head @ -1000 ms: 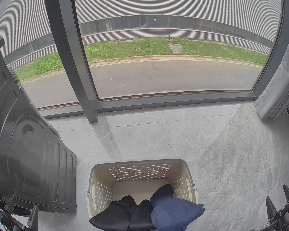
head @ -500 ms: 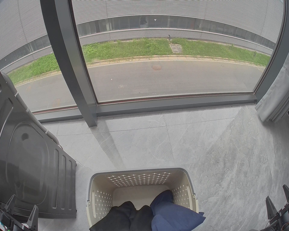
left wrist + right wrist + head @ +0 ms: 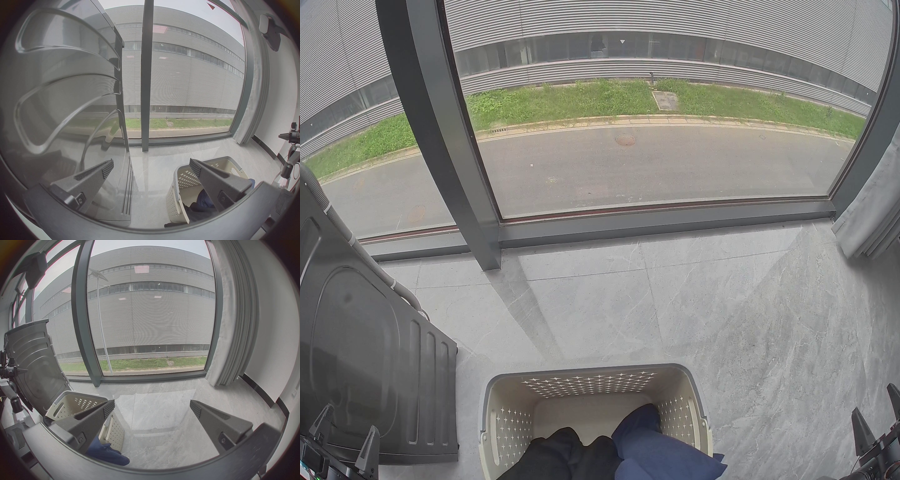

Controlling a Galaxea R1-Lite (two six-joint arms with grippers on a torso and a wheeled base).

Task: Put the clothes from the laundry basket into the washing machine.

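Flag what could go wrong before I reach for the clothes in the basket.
The navy garment drapes over the laundry basket's rim; pulling it could snag and drag or tip the basket.
The washing machine turns its ribbed panel and hose this way; the left end effector hangs close beside it and might strike it when swinging.
The black garment runs off the head view's lower edge, so grasping it may be poorly seen.
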